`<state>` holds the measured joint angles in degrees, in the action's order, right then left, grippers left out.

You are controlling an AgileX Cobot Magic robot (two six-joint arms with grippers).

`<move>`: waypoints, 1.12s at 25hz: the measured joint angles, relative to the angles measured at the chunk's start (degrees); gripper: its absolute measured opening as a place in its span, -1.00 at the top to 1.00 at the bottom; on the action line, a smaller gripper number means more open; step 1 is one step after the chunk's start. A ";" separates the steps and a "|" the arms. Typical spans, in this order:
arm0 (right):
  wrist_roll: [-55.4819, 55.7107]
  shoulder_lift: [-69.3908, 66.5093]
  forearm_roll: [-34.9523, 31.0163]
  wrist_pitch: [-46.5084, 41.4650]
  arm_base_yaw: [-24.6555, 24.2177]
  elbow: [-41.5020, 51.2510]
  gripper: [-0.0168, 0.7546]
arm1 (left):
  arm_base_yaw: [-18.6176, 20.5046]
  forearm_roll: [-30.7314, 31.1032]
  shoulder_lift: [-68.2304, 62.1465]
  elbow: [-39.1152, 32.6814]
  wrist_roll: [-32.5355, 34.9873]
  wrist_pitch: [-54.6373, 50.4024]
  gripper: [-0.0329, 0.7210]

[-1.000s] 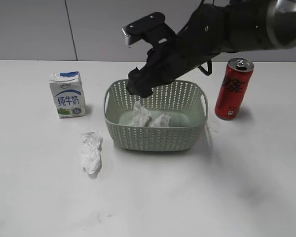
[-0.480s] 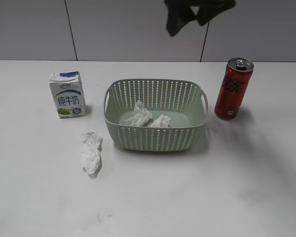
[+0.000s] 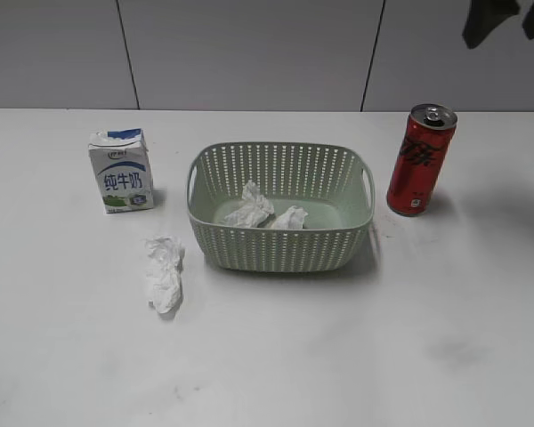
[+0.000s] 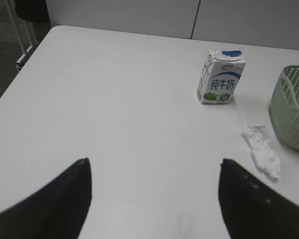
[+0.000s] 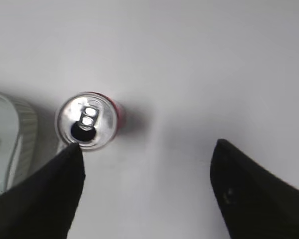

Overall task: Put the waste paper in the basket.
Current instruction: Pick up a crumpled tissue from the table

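Observation:
The pale green basket (image 3: 280,251) stands mid-table; its edge shows in the left wrist view (image 4: 289,119) and in the right wrist view (image 5: 20,134). Two crumpled white paper wads lie inside it, one on the left (image 3: 252,206) and a smaller one beside it (image 3: 290,218). A third paper wad (image 3: 164,274) lies on the table left of the basket, also in the left wrist view (image 4: 263,150). My right gripper (image 3: 507,20) is high at the top right, open and empty (image 5: 147,149). My left gripper (image 4: 154,167) is open and empty over bare table, far from the wad.
A white-and-blue milk carton (image 3: 122,171) stands left of the basket, also in the left wrist view (image 4: 221,77). A red soda can (image 3: 421,160) stands to the basket's right, seen from above in the right wrist view (image 5: 88,121). The table's left edge (image 4: 20,74) drops to a dark floor.
My right arm has lifted out of the basket and swung up and to the right, leaving a paper wad inside. The wad on the table has not moved.

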<state>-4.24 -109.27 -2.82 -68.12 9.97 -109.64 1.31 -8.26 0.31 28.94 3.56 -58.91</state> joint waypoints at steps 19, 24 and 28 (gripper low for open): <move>0.36 53.43 1.03 10.01 -5.62 59.87 -0.58 | 0.00 -0.88 -3.06 0.00 0.00 0.00 -0.64; 0.36 68.68 1.03 13.79 -5.62 72.77 -0.58 | 0.00 -3.56 -12.88 0.00 0.00 0.79 -0.64; 0.36 79.35 1.14 14.43 -5.62 79.43 -0.58 | -0.55 -5.16 -19.11 0.36 0.00 2.61 -0.64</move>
<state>-3.88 -29.92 -1.68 -53.70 4.35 -30.21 0.76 -13.43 -18.81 29.30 3.56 -56.30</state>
